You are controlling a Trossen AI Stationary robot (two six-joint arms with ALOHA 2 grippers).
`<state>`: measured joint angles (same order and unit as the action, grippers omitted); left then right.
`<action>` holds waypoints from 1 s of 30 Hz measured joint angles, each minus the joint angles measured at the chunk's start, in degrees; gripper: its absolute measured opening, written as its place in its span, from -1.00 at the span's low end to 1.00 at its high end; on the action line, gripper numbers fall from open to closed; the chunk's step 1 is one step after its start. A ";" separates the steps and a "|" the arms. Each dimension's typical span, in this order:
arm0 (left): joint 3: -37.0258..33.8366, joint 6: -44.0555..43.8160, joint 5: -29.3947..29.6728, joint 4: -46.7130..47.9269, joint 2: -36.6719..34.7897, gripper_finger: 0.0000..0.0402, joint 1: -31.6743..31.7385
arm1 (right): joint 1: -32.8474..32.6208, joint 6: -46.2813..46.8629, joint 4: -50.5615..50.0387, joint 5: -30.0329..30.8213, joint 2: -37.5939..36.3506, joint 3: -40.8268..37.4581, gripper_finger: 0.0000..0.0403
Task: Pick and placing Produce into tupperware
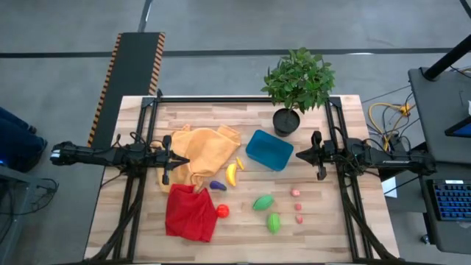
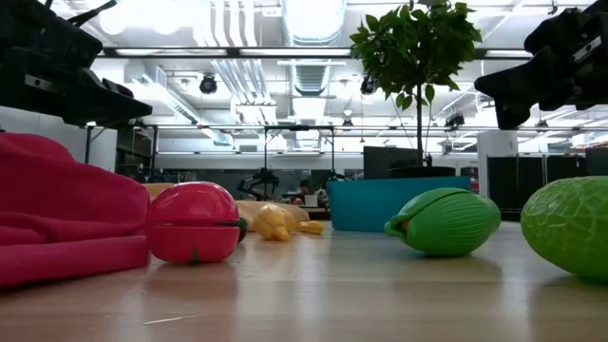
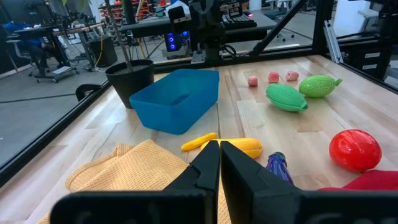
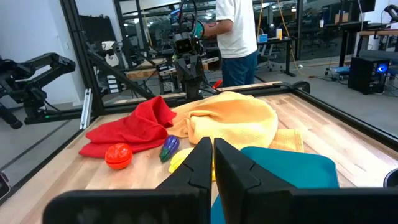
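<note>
1. I saw the tupperware (image 1: 269, 150) sitting empty near the middle of the counter (image 1: 331, 228), just in front of the plant pot (image 1: 286, 121).
2. None of the produce was inside it. The banana (image 1: 232, 174) lay beside its left edge, near the yellow cloth (image 1: 202, 151), with the purple piece (image 1: 217, 185) just past it.
3. The red round one (image 1: 222, 211) rested against the red cloth (image 1: 190, 213) at the near left.
4. The two green ovals (image 1: 263, 202) lay near the front, one closer to the edge (image 1: 274, 222); in the low view they sat well apart from the red one.
5. Three tiny pink pieces (image 1: 296, 193) formed a loose line to the right of the ovals.
6. My left claw (image 1: 182, 159) hung over the yellow cloth, fingers pressed together, pinching nothing.
7. My right claw (image 1: 299, 155) hovered just beside the tupperware's right end, fingers likewise pressed together and empty.
8. In the right wrist view a person in a white shirt (image 4: 236, 28) stood beyond the counter.
</note>
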<state>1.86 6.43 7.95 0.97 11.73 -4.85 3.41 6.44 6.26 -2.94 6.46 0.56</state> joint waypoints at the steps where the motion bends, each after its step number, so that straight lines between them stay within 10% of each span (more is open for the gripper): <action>1: 0.00 -0.01 0.00 0.00 0.00 -1.00 0.00 | 0.01 0.00 -0.01 0.00 0.01 0.00 -0.96; 30: 0.00 1.02 0.01 -0.40 0.00 -1.00 0.00 | 0.00 0.00 0.00 0.00 0.00 0.00 -0.96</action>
<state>1.87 7.44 7.97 0.58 11.73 -4.85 3.41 6.44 6.25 -2.94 6.46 0.56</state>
